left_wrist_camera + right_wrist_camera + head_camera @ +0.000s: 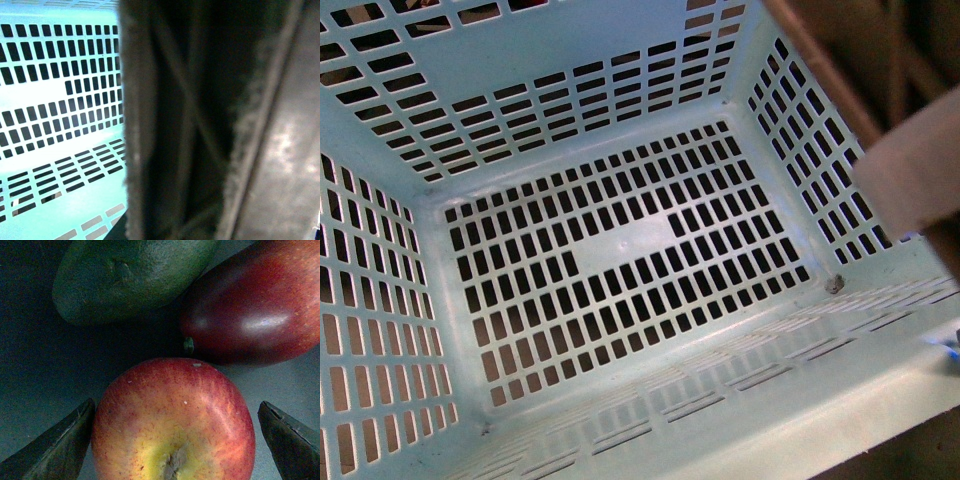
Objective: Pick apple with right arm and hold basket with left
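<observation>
Now the right gripper's (pixel 176 404) open fingers (pixel 55 447) straddle the apple (pixel 172 425) on the worktop (pixel 40 365), gripping nothing, so closing comes next; whether the left gripper holds the basket (pixel 620 250) cannot be told.

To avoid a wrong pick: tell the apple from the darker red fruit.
The apple is bright red with a yellow blush at its stem; the dark red fruit is maroon. The apple is round, the dark red fruit elongated. The apple sits between the jaws of the right gripper; the dark red fruit lies beyond them. Both are glossy.
</observation>
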